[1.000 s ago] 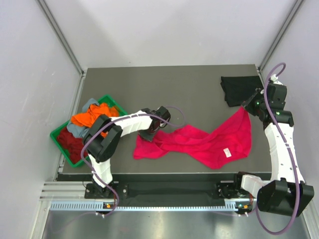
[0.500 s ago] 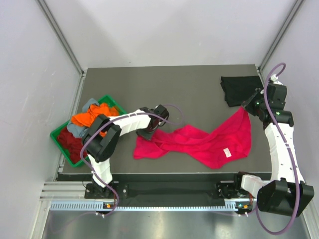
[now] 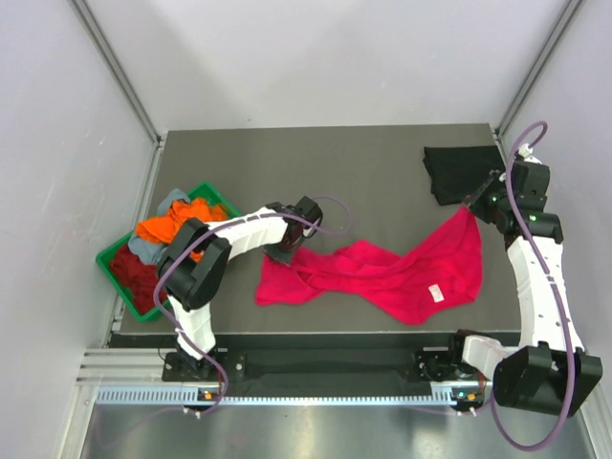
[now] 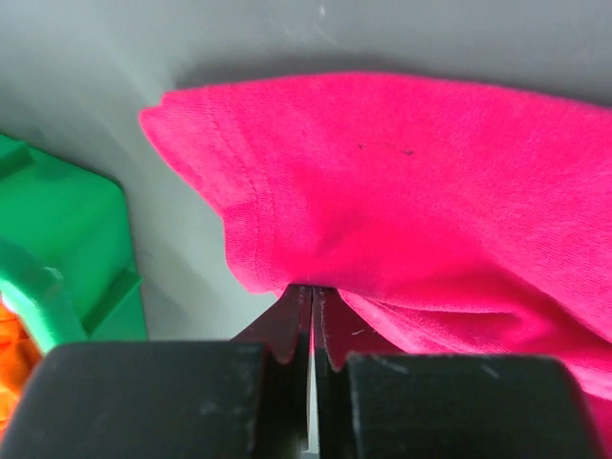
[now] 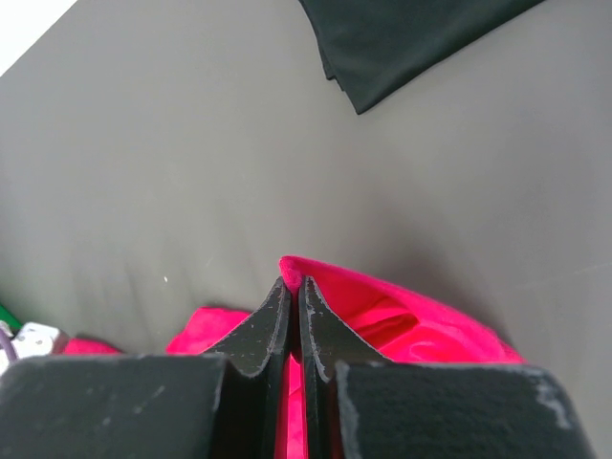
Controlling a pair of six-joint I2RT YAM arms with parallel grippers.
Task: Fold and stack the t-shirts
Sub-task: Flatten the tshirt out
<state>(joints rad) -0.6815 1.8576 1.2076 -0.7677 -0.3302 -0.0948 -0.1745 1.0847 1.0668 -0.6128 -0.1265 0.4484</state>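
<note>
Pink-red t-shirt [image 3: 382, 273]: crumpled, near centre of table [image 3: 335, 172]

Left gripper [image 4: 311, 306] pinches its left hem; right gripper [image 5: 292, 287] pinches its far right corner. Green tray [image 3: 120, 277] at left holds other tees [image 3: 177, 225]. Black t-shirt [image 3: 459, 172] lies folded, far right.

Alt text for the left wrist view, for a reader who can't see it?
The left gripper is shut on a fold at the edge of a bright pink t-shirt lying on the grey table. At the far left is a corner of a green tray, with orange cloth showing in it.
</note>
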